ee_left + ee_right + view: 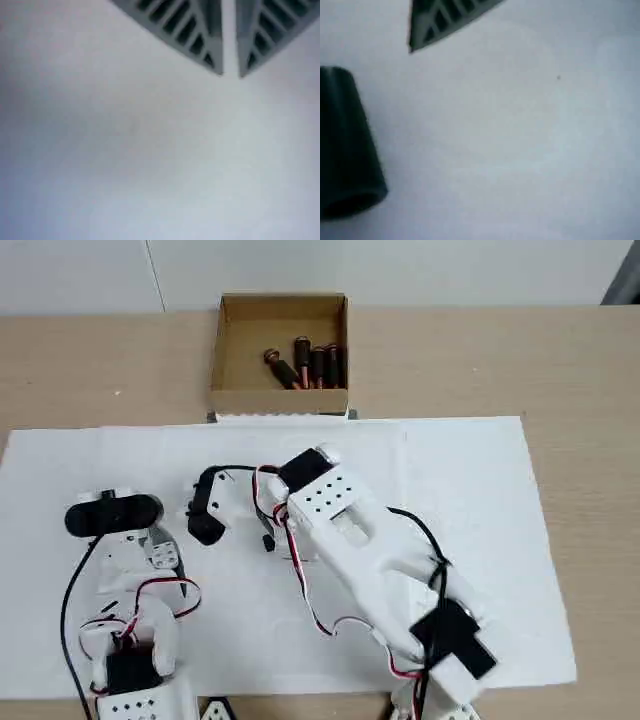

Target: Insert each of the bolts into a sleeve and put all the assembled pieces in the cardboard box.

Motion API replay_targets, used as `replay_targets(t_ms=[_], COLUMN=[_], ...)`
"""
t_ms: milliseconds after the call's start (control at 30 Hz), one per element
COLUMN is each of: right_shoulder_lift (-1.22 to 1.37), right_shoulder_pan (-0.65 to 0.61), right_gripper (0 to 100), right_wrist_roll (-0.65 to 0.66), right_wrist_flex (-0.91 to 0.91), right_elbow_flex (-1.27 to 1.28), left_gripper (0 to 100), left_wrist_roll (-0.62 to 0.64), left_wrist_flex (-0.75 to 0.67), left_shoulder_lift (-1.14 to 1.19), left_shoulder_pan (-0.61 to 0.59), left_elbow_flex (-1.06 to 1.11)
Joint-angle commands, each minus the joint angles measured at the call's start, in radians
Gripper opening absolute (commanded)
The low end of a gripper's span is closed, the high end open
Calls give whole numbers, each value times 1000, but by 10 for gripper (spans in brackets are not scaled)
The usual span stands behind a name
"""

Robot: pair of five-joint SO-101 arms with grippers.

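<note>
Fingers [200,30] of left gripper [230,74] nearly pressed together, thin slit between, nothing held — right gripper [205,505] state can't be told.

Assembled pieces [305,365] lie inside cardboard box [228,350], by its near-right corner. Their long axes run approx. near wall to far wall, one slanted, round heads toward far wall. Both grippers are over white paper [480,500], short of box's near wall, w/ right gripper nearer the box and left gripper farther off. Dark cylinder [345,145] sits just beside right gripper — prob. a sleeve, not sure. Its axis rel. to box can't be read. If a sleeve, right arm looks better placed.
</note>
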Motion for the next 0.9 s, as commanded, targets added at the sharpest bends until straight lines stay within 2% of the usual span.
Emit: replay_targets(t_ms=[0, 467, 633, 867], right_shoulder_lift=[18, 148, 186, 260], right_shoulder_pan=[-8, -42, -47, -47], right_gripper=[179, 196, 139, 133], right_wrist_roll=[8, 20, 20, 20], right_wrist_flex=[-15, -15, -42, -97], right_elbow_flex=[-49, -173, -176, -176], left_gripper=[6, 6, 6, 6], left_wrist_roll=[12, 12, 12, 12], left_wrist_flex=[-21, -34, -34, -34], left_shoulder_lift=[-8, -8, -8, -8], left_shoulder_pan=[-69, -87, -87, -86], left_elbow_flex=[-35, -35, -33, -30])
